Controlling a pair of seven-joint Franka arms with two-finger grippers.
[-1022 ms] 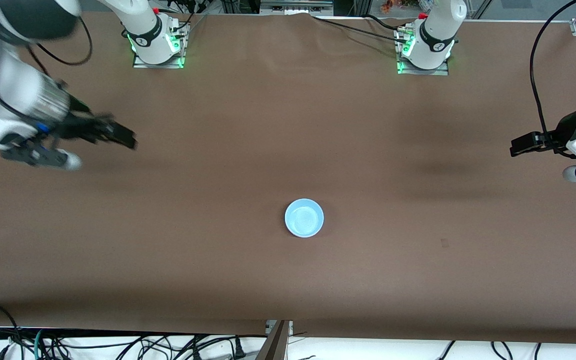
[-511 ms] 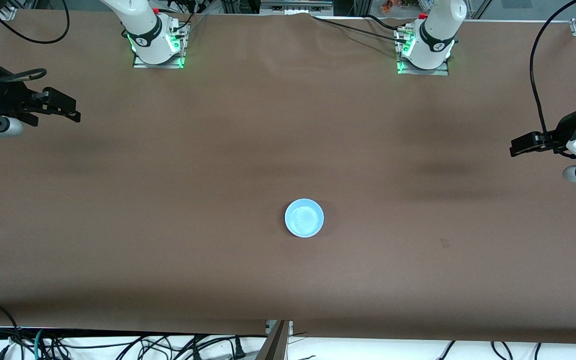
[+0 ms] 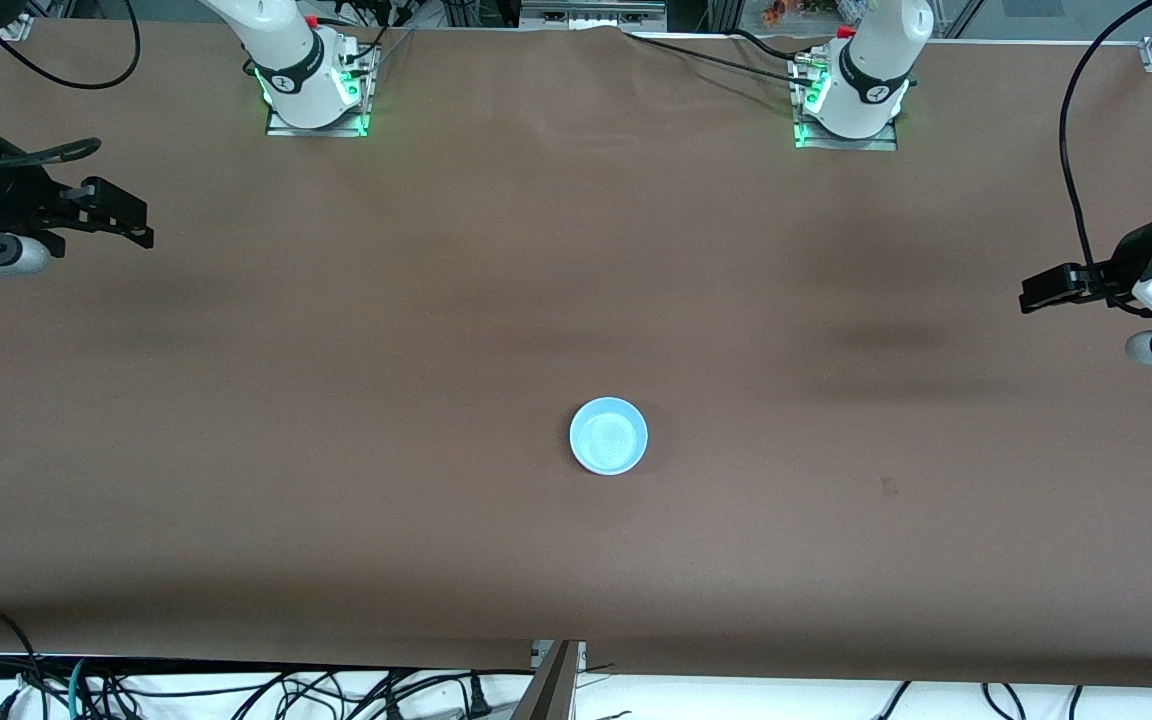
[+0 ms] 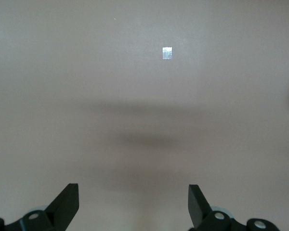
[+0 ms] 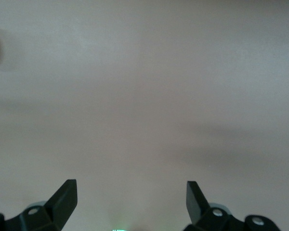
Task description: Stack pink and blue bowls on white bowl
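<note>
A light blue bowl (image 3: 608,435) sits upright near the middle of the brown table (image 3: 576,250). No pink bowl and no white bowl show in any view; whether anything lies under the blue bowl I cannot tell. My right gripper (image 3: 141,228) hangs open and empty over the right arm's end of the table, well away from the bowl. Its wrist view shows the open gripper (image 5: 131,190) over bare table. My left gripper (image 3: 1031,295) waits open and empty over the left arm's end, and its wrist view shows the gripper (image 4: 133,192) over bare table.
A small pale mark (image 3: 889,487) lies on the table toward the left arm's end, also in the left wrist view (image 4: 167,53). Both arm bases (image 3: 314,90) stand along the table edge farthest from the front camera. Cables (image 3: 236,690) hang beneath the nearest edge.
My right gripper has drawn back from the table's middle toward the right arm's end, then almost stopped. The blue bowl and the left arm have not moved.
</note>
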